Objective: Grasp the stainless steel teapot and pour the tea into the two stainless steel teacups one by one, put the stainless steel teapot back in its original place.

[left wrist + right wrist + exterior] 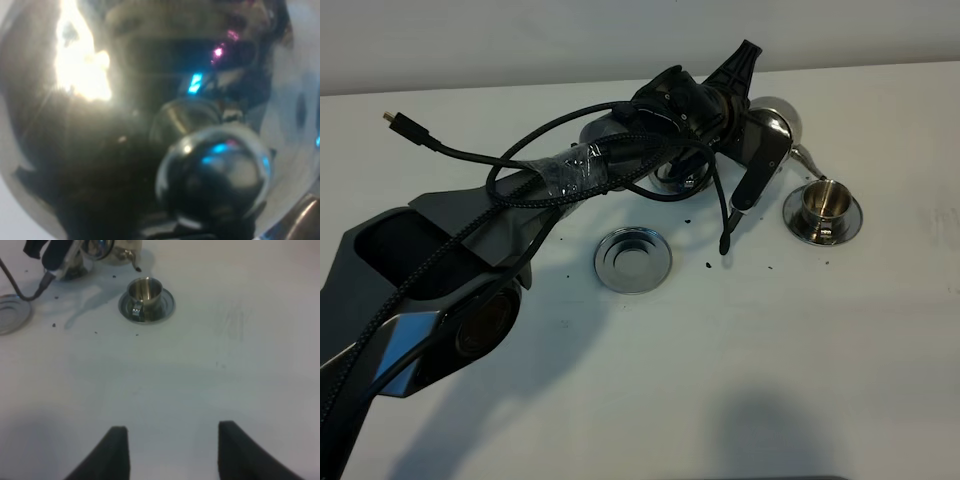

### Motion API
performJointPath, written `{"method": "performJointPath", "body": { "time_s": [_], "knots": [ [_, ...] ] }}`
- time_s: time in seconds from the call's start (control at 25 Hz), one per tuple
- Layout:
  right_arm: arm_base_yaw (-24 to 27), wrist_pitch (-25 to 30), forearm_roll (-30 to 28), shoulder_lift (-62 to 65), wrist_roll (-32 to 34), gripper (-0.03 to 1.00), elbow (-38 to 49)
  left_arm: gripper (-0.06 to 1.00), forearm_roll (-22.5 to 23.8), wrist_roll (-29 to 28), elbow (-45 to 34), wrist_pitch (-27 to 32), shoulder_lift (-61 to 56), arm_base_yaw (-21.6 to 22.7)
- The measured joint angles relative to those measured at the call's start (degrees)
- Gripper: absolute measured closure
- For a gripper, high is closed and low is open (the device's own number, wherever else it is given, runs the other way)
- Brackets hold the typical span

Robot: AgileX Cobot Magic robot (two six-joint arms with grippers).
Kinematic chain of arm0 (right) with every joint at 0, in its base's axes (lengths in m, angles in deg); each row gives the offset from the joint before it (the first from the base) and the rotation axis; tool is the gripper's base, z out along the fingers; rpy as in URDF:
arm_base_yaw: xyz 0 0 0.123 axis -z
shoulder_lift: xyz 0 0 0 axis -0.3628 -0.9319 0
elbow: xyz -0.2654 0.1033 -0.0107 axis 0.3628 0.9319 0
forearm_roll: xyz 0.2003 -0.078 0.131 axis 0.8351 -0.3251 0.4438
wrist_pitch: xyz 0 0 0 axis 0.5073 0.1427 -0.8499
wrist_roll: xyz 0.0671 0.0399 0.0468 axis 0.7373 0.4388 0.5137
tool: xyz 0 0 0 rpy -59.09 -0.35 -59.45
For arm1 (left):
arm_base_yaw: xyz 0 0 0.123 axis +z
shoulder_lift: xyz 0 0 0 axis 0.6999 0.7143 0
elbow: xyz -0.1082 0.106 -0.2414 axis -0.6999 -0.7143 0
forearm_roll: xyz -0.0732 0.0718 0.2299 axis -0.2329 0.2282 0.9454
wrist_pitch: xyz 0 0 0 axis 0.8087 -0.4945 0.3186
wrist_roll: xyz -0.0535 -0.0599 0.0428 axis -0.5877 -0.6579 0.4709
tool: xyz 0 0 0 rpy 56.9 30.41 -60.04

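We find the left gripper [758, 130] clamped on the stainless steel teapot [782, 112], lifted clear of its empty saucer [633, 261], which lies nearer to us. The spout hangs just short of one teacup [823, 200] ahead. The right gripper [170, 447] stands spread and empty, with that cup well ahead of it. We judge pouring to be under way: we cannot tell the fill, the second cup is hidden, and the return remains.

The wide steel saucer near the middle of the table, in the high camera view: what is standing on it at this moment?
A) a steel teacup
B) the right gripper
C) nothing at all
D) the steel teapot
C: the wide saucer shows its bare recessed centre, while the steel teapot is away from it, farther back beside the teacup.
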Motion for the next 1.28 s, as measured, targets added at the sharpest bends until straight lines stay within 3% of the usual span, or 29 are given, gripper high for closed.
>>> {"method": "performJointPath", "body": {
  "time_s": [0.6, 1.28],
  "knots": [
    [0.0, 0.0, 0.0, 0.0, 0.0, 0.57, 0.0, 0.73, 5.3, 0.0, 0.0, -5.6, 0.4, -0.3],
    [0.0, 0.0, 0.0, 0.0, 0.0, 0.57, 0.0, 0.73, 11.4, 0.7, 0.0, -6.9, 0.4, -1.3]
  ]
}}
